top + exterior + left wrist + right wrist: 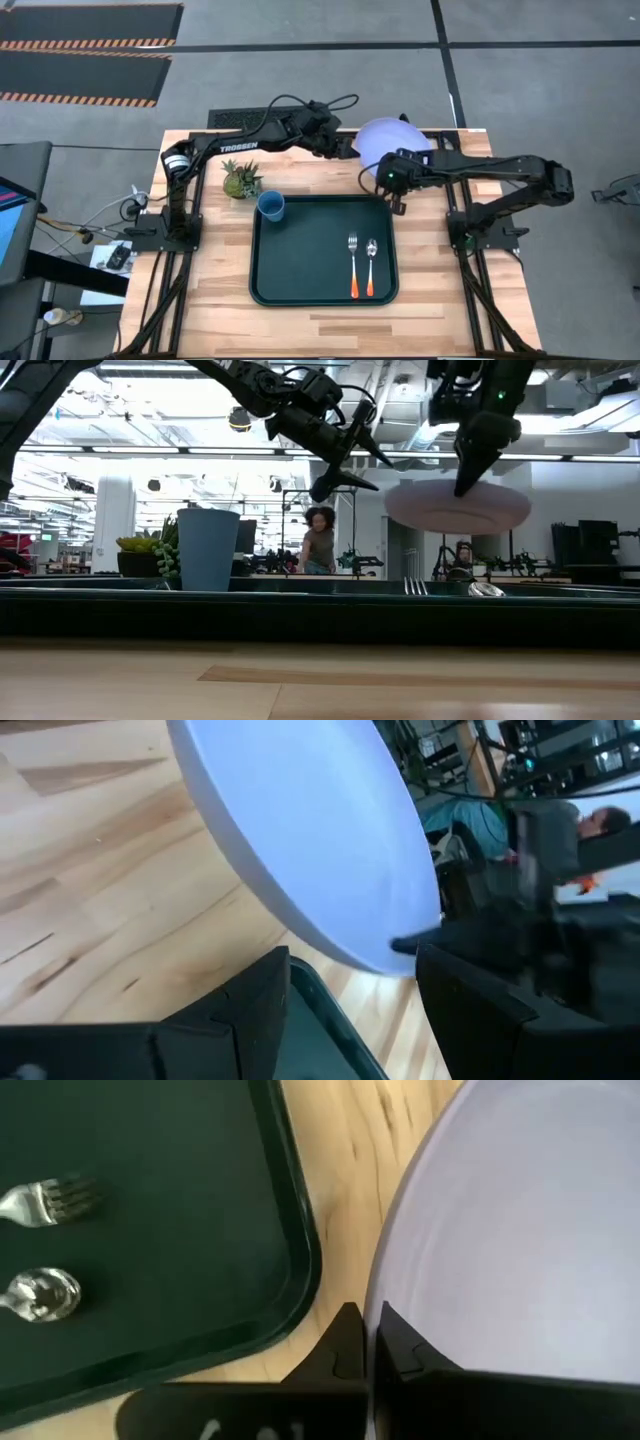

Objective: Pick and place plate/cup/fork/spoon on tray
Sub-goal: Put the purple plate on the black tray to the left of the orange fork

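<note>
High view: plate (pixel 392 136) hangs above the table's far edge, just beyond the tray (pixel 300 262). Right gripper (pixel 366 1342) is clenched on its rim; left gripper (pixel 352 150) spread open beside it. Stiff, smooth and likely slippery, it needs a firm rim pinch, kept level.

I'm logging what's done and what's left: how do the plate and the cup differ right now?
The plate is wide, flat and lavender; the cup is small, tall and deeper blue. The cup stands upright inside the tray, near its far left corner; the plate is held in the air beyond the tray's far right corner, its rim pinched in the right claw. The left claw hovers open beside the plate. Both are plain and round.
</note>
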